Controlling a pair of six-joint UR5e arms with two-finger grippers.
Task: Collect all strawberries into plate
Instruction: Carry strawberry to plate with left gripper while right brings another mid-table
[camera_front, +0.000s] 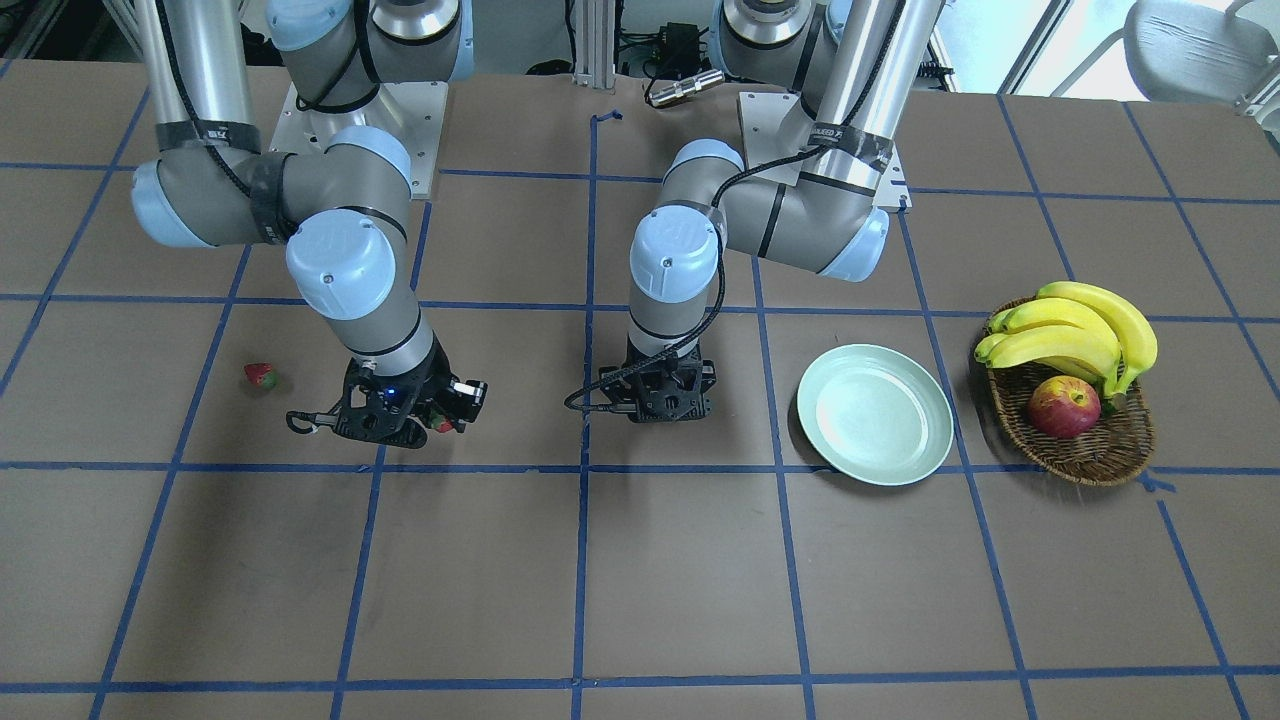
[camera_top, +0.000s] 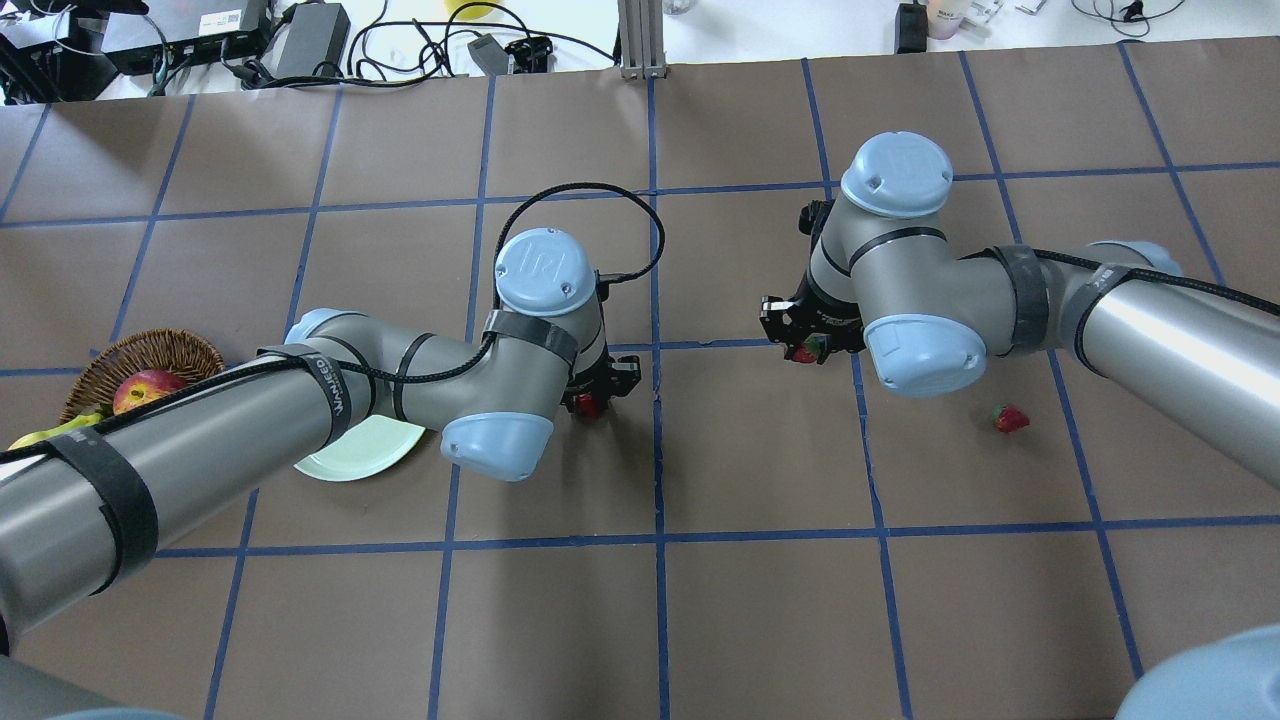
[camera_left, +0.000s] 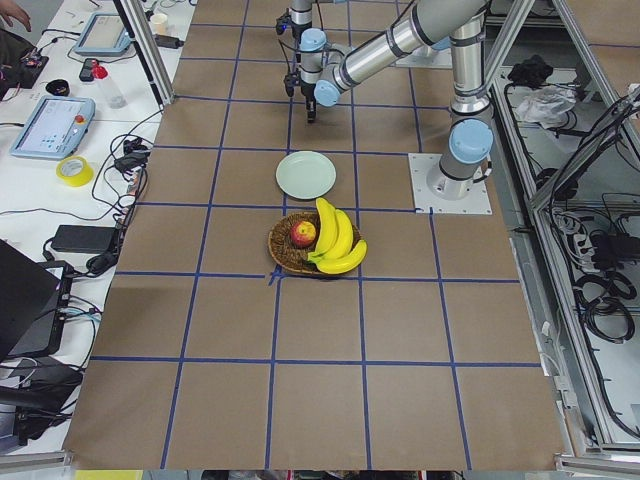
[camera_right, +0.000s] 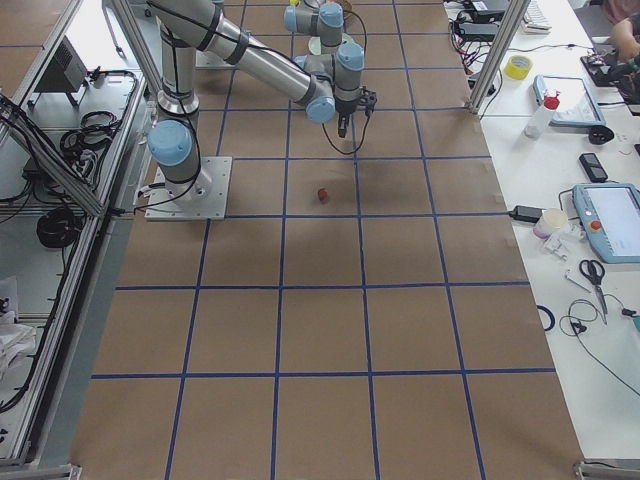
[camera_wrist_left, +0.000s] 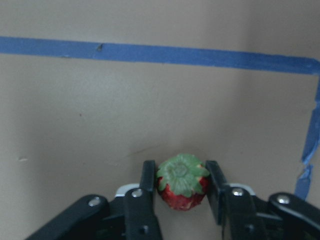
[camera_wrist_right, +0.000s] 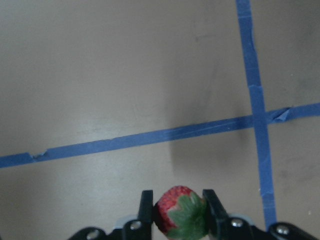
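Observation:
My left gripper (camera_wrist_left: 180, 167) is shut on a red strawberry (camera_wrist_left: 182, 184) with a green cap, low over the brown table near a blue tape line. This berry also shows in the overhead view (camera_top: 588, 405). My right gripper (camera_wrist_right: 177, 196) is shut on a second strawberry (camera_wrist_right: 180, 217), which also shows in the front-facing view (camera_front: 443, 425) and the overhead view (camera_top: 803, 352). A third strawberry (camera_front: 260, 376) lies loose on the table beyond the right arm, also in the overhead view (camera_top: 1010, 418). The mint-green plate (camera_front: 875, 415) sits bare beside the left gripper (camera_front: 660, 400).
A brown wicker basket (camera_front: 1095, 455) with bananas (camera_front: 1075, 330) and a red-yellow apple (camera_front: 1063, 407) stands beyond the plate. Blue tape lines grid the brown table. Monitors, cables and tools lie on the side benches.

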